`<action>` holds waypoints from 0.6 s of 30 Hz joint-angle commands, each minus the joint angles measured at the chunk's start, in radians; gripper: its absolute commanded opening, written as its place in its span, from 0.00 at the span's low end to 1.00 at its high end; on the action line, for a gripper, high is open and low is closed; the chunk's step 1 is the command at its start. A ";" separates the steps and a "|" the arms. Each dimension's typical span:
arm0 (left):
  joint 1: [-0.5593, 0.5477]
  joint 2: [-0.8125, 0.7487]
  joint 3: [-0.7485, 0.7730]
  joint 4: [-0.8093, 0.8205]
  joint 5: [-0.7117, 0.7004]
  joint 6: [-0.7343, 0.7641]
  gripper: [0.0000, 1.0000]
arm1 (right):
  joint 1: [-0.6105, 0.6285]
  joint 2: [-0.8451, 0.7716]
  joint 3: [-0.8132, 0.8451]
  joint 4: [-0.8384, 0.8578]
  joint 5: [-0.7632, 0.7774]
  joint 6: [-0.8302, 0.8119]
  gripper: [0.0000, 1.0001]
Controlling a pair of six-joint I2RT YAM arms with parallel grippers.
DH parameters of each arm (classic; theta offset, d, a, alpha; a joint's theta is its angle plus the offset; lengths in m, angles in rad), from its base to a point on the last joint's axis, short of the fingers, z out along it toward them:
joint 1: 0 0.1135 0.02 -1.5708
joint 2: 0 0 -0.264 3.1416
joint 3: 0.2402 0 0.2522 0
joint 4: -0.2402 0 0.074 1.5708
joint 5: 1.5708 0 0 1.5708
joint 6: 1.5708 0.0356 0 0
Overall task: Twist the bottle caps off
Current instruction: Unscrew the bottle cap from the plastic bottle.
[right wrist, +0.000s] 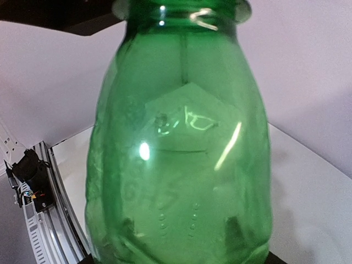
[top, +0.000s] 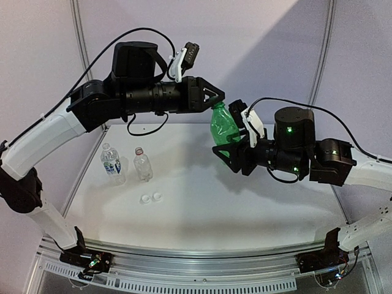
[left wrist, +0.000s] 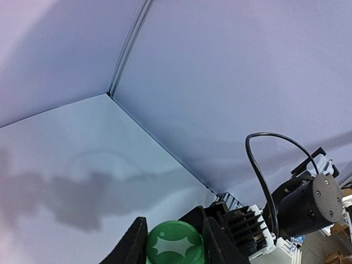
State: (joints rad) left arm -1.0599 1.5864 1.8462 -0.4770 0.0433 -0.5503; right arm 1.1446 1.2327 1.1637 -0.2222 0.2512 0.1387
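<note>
while the left gripper (top: 214, 101) closes its fingers on the green cap (left wrist: 175, 245), the right gripper (top: 229, 153) clamps the green bottle (top: 223, 125) low on its body, aloft over the table (top: 202, 208). the thin, light plastic likely dents and slips, so the stiffer base suits holding. its long axis stands near upright, neck up, tipped slightly left.

Over on the left of the table (top: 257, 202), the labelled bottle (top: 112, 163) stands just left of the shorter bottle (top: 142, 164). The left cap (top: 146, 199) and the right cap (top: 157, 196) lie close together in front of them. Right of centre, the third bottle (top: 223, 125) hangs upright above the table. The left gripper (top: 214, 103) is clamped on the top cap (left wrist: 175, 246) and the right gripper (top: 228, 154) around its base.
</note>
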 commanded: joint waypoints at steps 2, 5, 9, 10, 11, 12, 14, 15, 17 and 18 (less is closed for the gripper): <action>-0.037 -0.007 0.003 -0.014 0.050 0.041 0.44 | -0.002 0.002 -0.029 0.050 0.028 0.000 0.00; -0.037 -0.028 -0.015 0.013 0.048 0.051 0.61 | -0.002 -0.006 -0.045 0.055 0.029 0.007 0.00; -0.036 -0.080 -0.063 0.057 0.013 0.065 0.89 | 0.000 -0.024 -0.069 0.058 0.035 0.016 0.00; -0.035 -0.092 -0.077 0.064 0.003 0.069 0.93 | -0.001 -0.032 -0.074 0.061 0.038 0.017 0.00; -0.034 -0.107 -0.086 0.066 -0.009 0.072 0.98 | -0.001 -0.038 -0.081 0.064 0.040 0.020 0.00; -0.033 -0.119 -0.094 0.066 -0.015 0.076 0.99 | -0.001 -0.045 -0.087 0.066 0.042 0.020 0.00; -0.027 -0.145 -0.111 0.060 -0.018 0.084 0.99 | -0.002 -0.058 -0.099 0.075 0.040 0.021 0.00; -0.024 -0.160 -0.122 0.056 -0.019 0.090 0.99 | -0.002 -0.065 -0.105 0.077 0.034 0.021 0.00; -0.019 -0.196 -0.150 0.057 -0.006 0.107 0.99 | -0.001 -0.081 -0.116 0.087 0.009 0.021 0.00; -0.015 -0.215 -0.167 0.059 0.007 0.115 0.99 | -0.002 -0.090 -0.125 0.094 -0.007 0.021 0.00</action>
State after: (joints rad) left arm -1.0813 1.4410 1.7302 -0.4366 0.0410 -0.4786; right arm 1.1442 1.1927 1.0706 -0.1703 0.2684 0.1516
